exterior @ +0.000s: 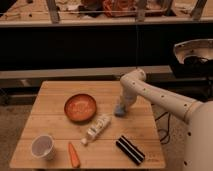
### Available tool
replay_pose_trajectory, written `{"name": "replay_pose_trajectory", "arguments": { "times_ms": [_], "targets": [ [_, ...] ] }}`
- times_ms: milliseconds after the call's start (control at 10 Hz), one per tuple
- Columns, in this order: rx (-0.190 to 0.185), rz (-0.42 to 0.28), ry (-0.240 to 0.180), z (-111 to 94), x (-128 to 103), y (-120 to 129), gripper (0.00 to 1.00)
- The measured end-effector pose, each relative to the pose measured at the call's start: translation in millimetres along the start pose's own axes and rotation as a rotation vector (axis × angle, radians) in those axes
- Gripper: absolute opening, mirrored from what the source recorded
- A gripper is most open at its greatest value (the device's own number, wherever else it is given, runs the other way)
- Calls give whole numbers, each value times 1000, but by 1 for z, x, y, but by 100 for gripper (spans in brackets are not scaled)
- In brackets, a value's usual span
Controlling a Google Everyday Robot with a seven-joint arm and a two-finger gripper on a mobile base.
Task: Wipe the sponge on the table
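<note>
Gripper (122, 104) of white arm (161, 98) at light-blue sponge (119, 110) on pale wooden table (54, 95); orange bowl (80, 107); black white-striped block (130, 149).

This looks like a lab or workshop. Behind the table (50, 120) runs a long cluttered bench (80, 17) with metal posts (53, 12), and cables (162, 118) trail beside its right edge. The gripper (121, 106) is low over the table, right of its middle.

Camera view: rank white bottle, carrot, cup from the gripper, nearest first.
Gripper sits at the sponge, right-middle of the table.
1. White bottle, centre, front-left of it.
2. Carrot, front edge.
3. Cup, front-left corner.
</note>
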Motion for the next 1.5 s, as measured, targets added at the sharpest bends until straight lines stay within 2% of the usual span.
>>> {"name": "replay_pose_trajectory", "arguments": {
  "times_ms": [300, 600, 1000, 1200, 1400, 1500],
  "targets": [
    [11, 57, -7, 2, 27, 29, 3],
    [23, 105, -22, 7, 25, 63, 3],
    [29, 169, -24, 11, -19, 104, 3],
    [26, 178, -32, 12, -48, 120, 3],
    [29, 163, -31, 13, -69, 110, 3],
    [36, 145, -27, 10, -81, 95, 3]
  ]
}}
